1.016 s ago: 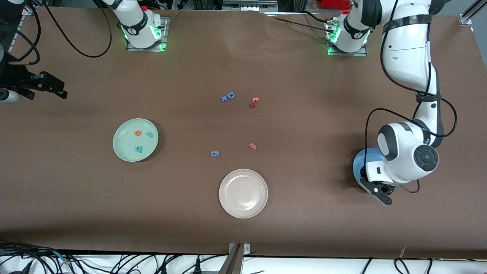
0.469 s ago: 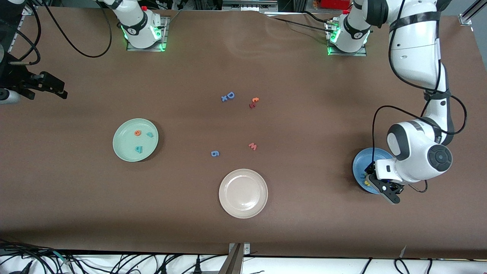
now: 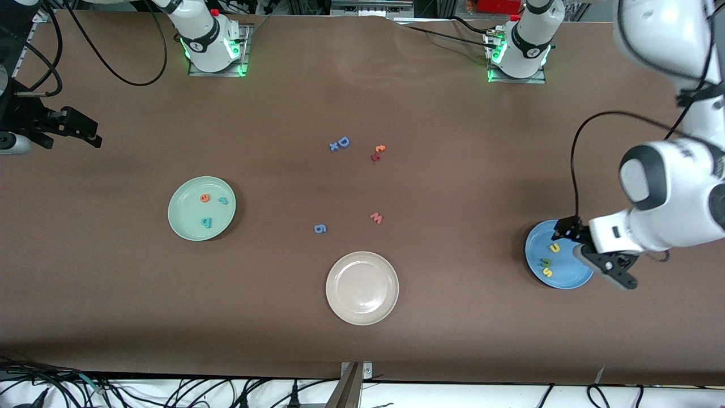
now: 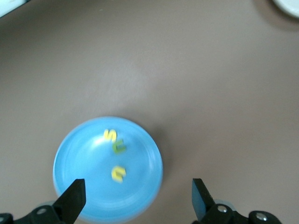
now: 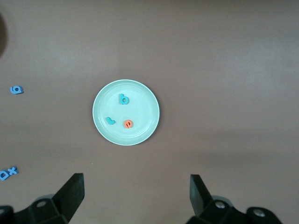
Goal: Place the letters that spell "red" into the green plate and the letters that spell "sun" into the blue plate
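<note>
Left gripper (image 3: 592, 255): your fingers are spread wide and empty, above the round sky-blue plate (image 3: 566, 277) at the left arm's end of the desk (image 3: 453, 340).
"sun" letters: yellow foam "s" (image 3: 547, 272), olive-green "n" (image 3: 545, 263) and yellow "u" (image 3: 554, 247) all lie in that blue plate.
"red" letters: orange "e" (image 3: 204, 198), teal "r" (image 3: 223, 200) and teal "d" (image 3: 207, 222) lie in the round mint-green plate (image 3: 187, 226) toward the right arm's end.
Right gripper (image 5: 135, 196): open, empty, waiting over the desk's edge.
Your step: both words look placed; lift straight up so you don't clip the plate's rim.
</note>
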Available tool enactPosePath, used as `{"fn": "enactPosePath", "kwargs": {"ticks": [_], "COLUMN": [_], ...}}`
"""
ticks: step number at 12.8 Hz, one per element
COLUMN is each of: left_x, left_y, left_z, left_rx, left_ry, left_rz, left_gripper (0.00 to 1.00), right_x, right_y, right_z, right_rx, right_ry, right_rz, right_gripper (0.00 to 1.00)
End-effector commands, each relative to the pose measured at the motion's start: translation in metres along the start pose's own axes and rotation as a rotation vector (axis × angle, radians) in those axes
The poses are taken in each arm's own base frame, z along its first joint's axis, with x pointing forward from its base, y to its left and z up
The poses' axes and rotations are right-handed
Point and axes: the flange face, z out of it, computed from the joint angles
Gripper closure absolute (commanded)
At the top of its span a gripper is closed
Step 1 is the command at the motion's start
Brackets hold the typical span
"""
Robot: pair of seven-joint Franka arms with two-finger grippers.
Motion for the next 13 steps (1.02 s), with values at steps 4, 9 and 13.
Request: {"fn": "enactPosePath", "kwargs": {"ticks": [4,9,13], "left_x": [-0.058,-0.057,-0.051], "left_y": [0.082,0.112,0.113], "left_z": [-0.102,-0.120,-0.117], "left_rx": [0.048,0.066,0.099], "left_ry": [-0.083,-0.081,-0.090], "left_rz": [-0.280,-0.346,-0.386], "left_gripper": [0.00,0.00,0.00], "right_x": [0.003,0.003,0.003], "right_y": [-0.001,0.000,0.000], "right_z": [-0.005,-0.005,-0.005], "right_rx": [-0.004,-0.003,-0.004], "right_ry": [0.004,0.004,0.002], "right_rz": [-0.013,-0.013,-0.013], "right_gripper": [0.00,0.00,0.00]}}
